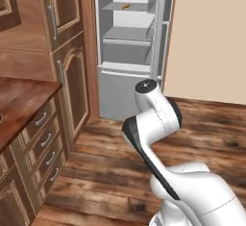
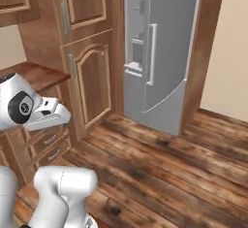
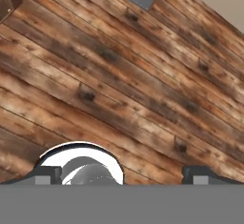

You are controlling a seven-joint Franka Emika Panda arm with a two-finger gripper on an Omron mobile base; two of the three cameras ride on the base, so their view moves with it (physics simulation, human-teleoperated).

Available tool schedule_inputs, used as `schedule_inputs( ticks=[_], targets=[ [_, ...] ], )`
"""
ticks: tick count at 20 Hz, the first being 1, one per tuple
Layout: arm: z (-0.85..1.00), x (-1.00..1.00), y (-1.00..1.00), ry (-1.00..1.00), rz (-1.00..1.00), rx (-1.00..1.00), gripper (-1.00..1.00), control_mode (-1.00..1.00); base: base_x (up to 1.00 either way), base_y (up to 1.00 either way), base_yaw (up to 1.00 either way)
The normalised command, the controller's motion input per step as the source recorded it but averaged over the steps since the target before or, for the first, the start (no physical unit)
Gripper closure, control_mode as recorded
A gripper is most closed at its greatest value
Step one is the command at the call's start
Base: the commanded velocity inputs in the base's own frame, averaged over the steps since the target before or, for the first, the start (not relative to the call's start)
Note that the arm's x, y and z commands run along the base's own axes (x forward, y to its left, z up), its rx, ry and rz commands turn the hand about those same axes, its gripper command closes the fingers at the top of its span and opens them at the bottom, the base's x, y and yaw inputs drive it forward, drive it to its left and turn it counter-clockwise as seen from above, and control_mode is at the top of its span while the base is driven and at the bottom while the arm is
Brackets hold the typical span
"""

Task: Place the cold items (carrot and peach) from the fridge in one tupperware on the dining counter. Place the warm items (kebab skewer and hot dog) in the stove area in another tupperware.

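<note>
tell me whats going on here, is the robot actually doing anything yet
Not much handling yet. The white arm is folded up in front of the fridge, whose door stands open in the left base view. A small orange item, possibly the carrot, lies on an upper shelf. The gripper points down at the wooden floor, open and empty. Wooden cabinets stand left of the fridge.

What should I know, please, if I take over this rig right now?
Gripper: open and empty, pointing down at the wooden floor.
Fridge: in the left base view a door stands open, with a small orange item, probably the carrot, on an upper shelf.
Done: the base faces the fridge; nothing is picked up yet.
Left: fetch the carrot and the peach into one tupperware on the dining counter, then the kebab skewer and hot dog into another by the stove.
</note>
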Motion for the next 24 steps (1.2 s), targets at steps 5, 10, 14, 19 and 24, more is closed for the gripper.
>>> schedule_inputs(
  ticks=[5, 10, 14, 19, 24],
  targets=[
    [0.0, 0.0, 0.0, 0.0, 0.0, 0.0, -1.0, 1.0, 0.78, 0.29, -0.45],
    [0.0, 0.0, 0.0, 0.0, 0.0, 0.0, -1.0, 1.0, 0.73, 0.53, -0.34],
    [0.0, 0.0, 0.0, 0.0, 0.0, 0.0, -1.0, 1.0, 0.71, 0.54, -0.26],
    [0.0, 0.0, 0.0, 0.0, 0.0, 0.0, -1.0, 1.0, 0.69, 0.35, -0.25],
    [0.0, 0.0, 0.0, 0.0, 0.0, 0.0, -1.0, 1.0, 0.62, 0.34, -0.24]
  ],
)
